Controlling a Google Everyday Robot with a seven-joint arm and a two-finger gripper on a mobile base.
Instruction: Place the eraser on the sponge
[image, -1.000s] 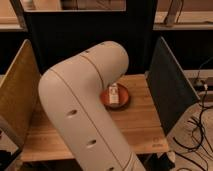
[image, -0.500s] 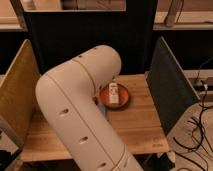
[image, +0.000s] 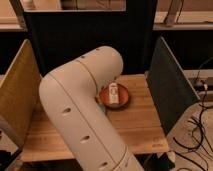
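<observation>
1. The eraser and sponge do not show; the arm (image: 80, 115) covers the table's (image: 137, 127) left and centre.
2. The gripper is out of view, so its grasp cannot be told.
3. Step unsettled. A bowl (image: 127, 99) with a pale block (image: 113, 94) sits mid-frame.

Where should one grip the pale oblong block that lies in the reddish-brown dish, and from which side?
Probably across its two long sides at mid-length, coming from above: the pale oblong block lies flat, and the dish rim blocks a sideways approach. The end effector is not in view.
</observation>
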